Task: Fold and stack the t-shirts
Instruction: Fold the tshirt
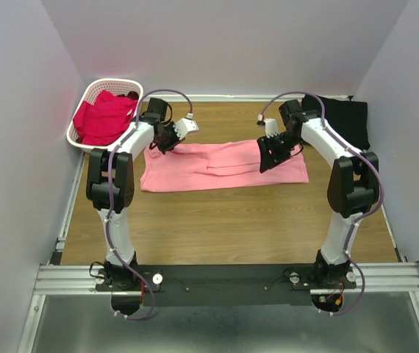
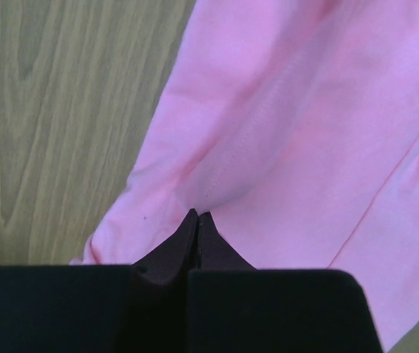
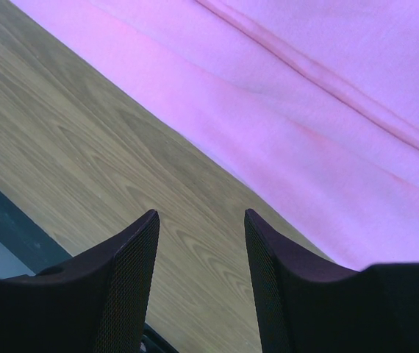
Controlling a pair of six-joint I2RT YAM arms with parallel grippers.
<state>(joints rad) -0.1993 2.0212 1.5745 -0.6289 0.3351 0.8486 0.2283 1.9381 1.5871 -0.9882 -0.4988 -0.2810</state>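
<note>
From above, the tips of the left pincer (image 1: 164, 141) show just right of the left arm (image 1: 140, 136), and the corner of the pink tee (image 1: 224, 168) beside them too. Right of the right pincer (image 1: 272, 156), the right arm (image 1: 326, 140) covers part of the black tee (image 1: 349, 118). Far left of the left pincer, the red tees (image 1: 105, 118) lie heaped in the basket (image 1: 84, 99), their number impossible to tell. Both wrist views cut the pink tee off at top and right.

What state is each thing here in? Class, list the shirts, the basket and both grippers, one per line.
pink t-shirt: flat, partly folded
black t-shirt: lying flat, far right
red t-shirts: heaped, unfolded
basket: upright, holding the red t-shirts
left gripper: shut on pink t-shirt
right gripper: open, empty
</note>
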